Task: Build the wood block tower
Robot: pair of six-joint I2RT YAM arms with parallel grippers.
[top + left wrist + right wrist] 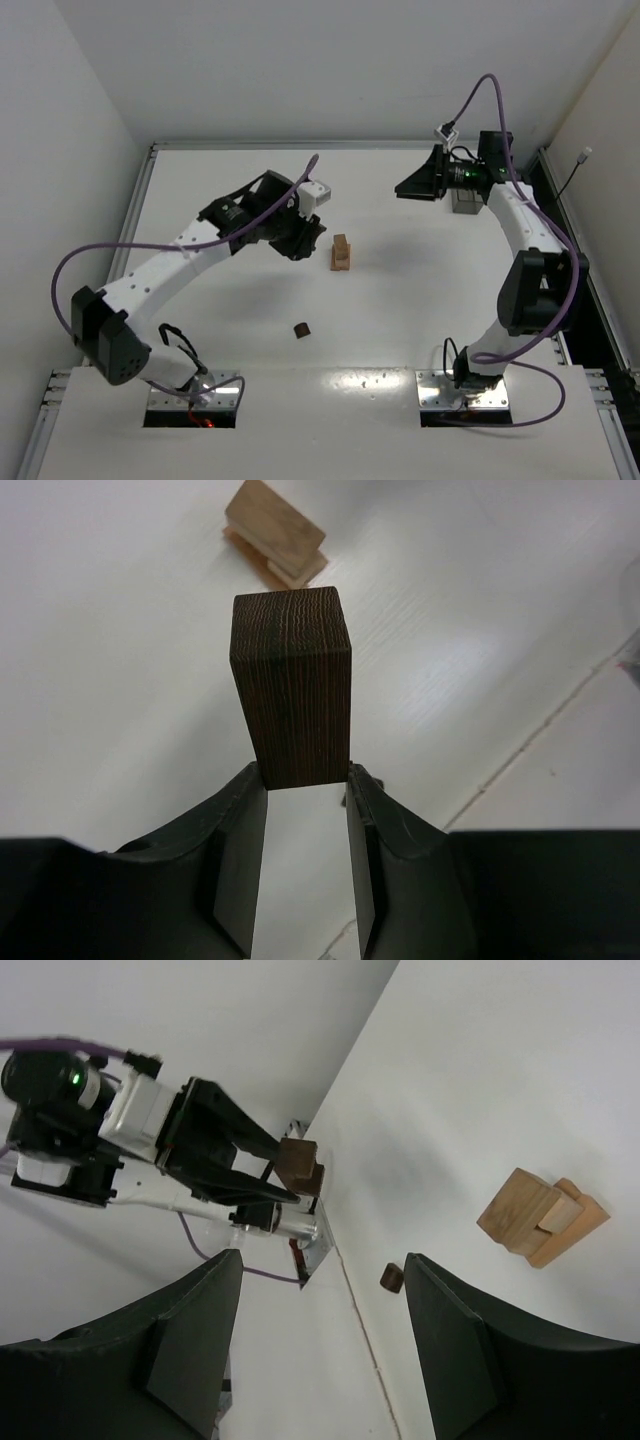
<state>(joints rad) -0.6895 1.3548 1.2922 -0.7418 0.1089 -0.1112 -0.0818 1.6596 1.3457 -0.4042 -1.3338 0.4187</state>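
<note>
My left gripper (pixel 305 780) is shut on a dark brown bar-shaped wood block (pixel 292 685), which sticks out past the fingertips. From above, this gripper (pixel 308 238) hovers just left of the tower (pixel 342 253), a small stack of light tan wood blocks on the table. The same tan stack (pixel 275 535) lies beyond the held block in the left wrist view. A small dark brown block (pixel 301 329) sits alone nearer the arm bases. My right gripper (pixel 405 188) stands open and empty at the back right, off the table. Its wrist view shows the tan stack (pixel 540 1215) and the small dark block (pixel 391 1277).
A small grey box-like thing (pixel 463 203) sits under the right wrist at the back right. The white table (pixel 250 380) is bounded by a metal frame edge (pixel 150 170) and white walls on the left and back.
</note>
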